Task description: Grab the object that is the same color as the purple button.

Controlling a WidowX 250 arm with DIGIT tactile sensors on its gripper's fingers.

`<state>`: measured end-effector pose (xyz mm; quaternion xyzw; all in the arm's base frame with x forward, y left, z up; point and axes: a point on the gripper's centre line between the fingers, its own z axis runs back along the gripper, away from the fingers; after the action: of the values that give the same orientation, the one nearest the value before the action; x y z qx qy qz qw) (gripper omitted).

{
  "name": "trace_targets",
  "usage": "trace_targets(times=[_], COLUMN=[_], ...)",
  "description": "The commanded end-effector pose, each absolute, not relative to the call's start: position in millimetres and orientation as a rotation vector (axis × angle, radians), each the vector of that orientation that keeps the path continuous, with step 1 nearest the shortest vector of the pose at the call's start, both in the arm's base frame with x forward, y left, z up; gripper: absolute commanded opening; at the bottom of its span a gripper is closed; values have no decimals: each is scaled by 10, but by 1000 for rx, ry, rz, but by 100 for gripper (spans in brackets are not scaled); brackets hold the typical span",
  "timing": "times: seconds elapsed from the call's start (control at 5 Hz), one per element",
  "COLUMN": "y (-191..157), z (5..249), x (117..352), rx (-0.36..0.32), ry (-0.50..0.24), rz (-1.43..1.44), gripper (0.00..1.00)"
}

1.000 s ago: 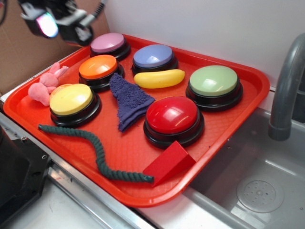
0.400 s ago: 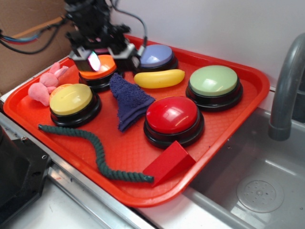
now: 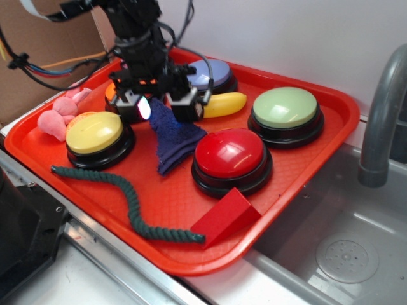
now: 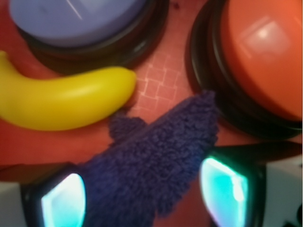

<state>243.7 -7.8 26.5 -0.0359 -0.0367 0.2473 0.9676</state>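
Note:
The dark indigo terry rag (image 3: 175,143) lies on the red tray (image 3: 305,159) between the orange and red buttons; it fills the lower middle of the wrist view (image 4: 156,165). My gripper (image 3: 159,108) is open and low over the rag's far pointed end, one finger on each side of it (image 4: 147,191). The left glowing pad (image 4: 64,201) touches the rag's edge, the right pad (image 4: 225,191) stands a little apart. The periwinkle purple button (image 3: 213,71) sits just behind the gripper, partly hidden by it, and shows at the top left of the wrist view (image 4: 80,19).
Also on the tray: a yellow banana (image 3: 226,103), orange button (image 4: 265,56), yellow button (image 3: 95,132), red button (image 3: 230,152), green button (image 3: 286,108), pink plush (image 3: 57,114), dark green rope (image 3: 127,197), red wedge (image 3: 226,216). A sink and grey faucet (image 3: 381,114) are at right.
My gripper has moved from the far left corner, over the orange button, down and right to the rag's far end. The objects on the tray have not moved.

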Motion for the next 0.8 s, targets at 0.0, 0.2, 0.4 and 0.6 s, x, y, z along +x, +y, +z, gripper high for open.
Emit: trace_targets(times=[0.0, 0.2, 0.4, 0.6], y=[-130, -146, -170, -184], z=[192, 171, 166, 166], x=[2448, 2450, 2457, 2450], rx=[-60, -27, -10, -7], ry=[-142, -140, -141, -142], rz=[506, 515, 500, 508], gripper=[100, 0, 0, 0])
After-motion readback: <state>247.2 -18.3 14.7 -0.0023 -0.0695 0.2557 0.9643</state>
